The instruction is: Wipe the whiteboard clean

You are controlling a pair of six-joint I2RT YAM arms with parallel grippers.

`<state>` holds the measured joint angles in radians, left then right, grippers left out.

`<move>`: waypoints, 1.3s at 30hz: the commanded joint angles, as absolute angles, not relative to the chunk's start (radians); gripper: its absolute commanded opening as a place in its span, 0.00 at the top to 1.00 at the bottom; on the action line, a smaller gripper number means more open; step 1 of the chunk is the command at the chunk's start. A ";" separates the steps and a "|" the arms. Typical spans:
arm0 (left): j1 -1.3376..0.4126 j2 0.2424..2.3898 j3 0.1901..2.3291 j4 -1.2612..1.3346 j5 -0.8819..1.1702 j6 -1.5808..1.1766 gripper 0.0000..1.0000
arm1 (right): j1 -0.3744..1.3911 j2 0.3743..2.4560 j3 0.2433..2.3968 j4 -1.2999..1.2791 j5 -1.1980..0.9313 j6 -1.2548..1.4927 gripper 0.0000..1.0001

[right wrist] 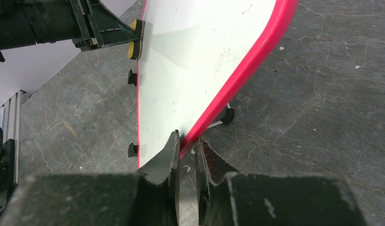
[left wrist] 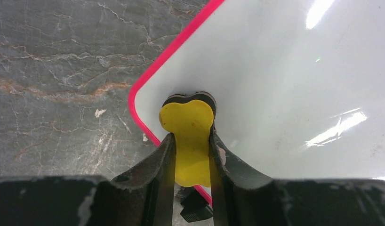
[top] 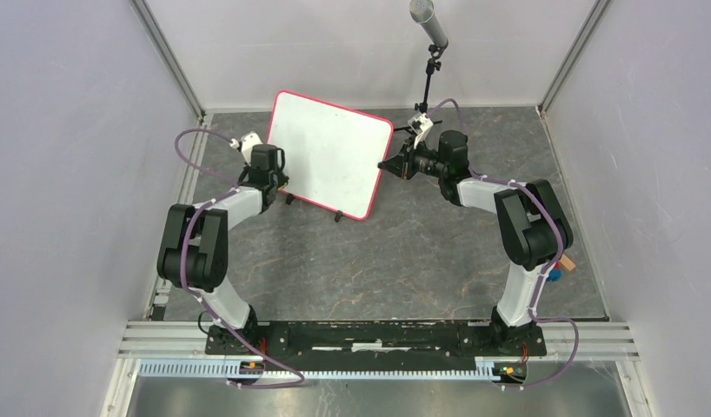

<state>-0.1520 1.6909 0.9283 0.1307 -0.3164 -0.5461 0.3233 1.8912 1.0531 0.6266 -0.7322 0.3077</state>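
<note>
The whiteboard (top: 330, 152) stands tilted at the back middle of the table, white with a red-pink rim, and I see no handwriting on it. My left gripper (top: 280, 176) is shut on a yellow eraser (left wrist: 188, 122) with a dark pad, pressed against the board (left wrist: 284, 84) near its lower left corner. My right gripper (top: 388, 163) is shut on the board's right rim (right wrist: 237, 75), one finger on each side (right wrist: 186, 141). In the right wrist view the eraser (right wrist: 134, 40) touches the board's far edge.
A metal pole with a grey cylinder (top: 430, 30) stands behind the board's right side. The board's black feet (top: 337, 217) rest on the dark marbled table. Small orange and blue items (top: 561, 268) lie by the right arm. Walls close in on both sides.
</note>
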 commanded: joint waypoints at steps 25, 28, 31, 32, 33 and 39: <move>-0.460 1.555 1.066 0.045 -0.360 -0.450 0.69 | 0.345 1.861 1.055 0.615 -0.732 0.234 0.91; -0.472 1.453 0.988 -0.039 -0.347 -0.472 0.69 | 0.344 1.851 1.049 0.615 -0.726 0.236 0.81; -0.483 1.365 0.941 -0.162 -0.323 -0.467 0.68 | 0.345 1.833 1.036 0.624 -0.724 0.237 0.71; -0.492 1.339 0.930 -0.208 -0.307 -0.459 0.68 | 0.346 1.827 1.028 0.626 -0.720 0.237 0.66; -0.511 1.310 0.921 -0.261 -0.300 -0.450 0.67 | 0.346 1.816 1.022 0.628 -0.716 0.235 0.59; -0.690 1.173 0.793 -0.407 -0.286 -0.514 0.67 | 0.345 1.732 0.968 0.594 -0.653 0.219 0.31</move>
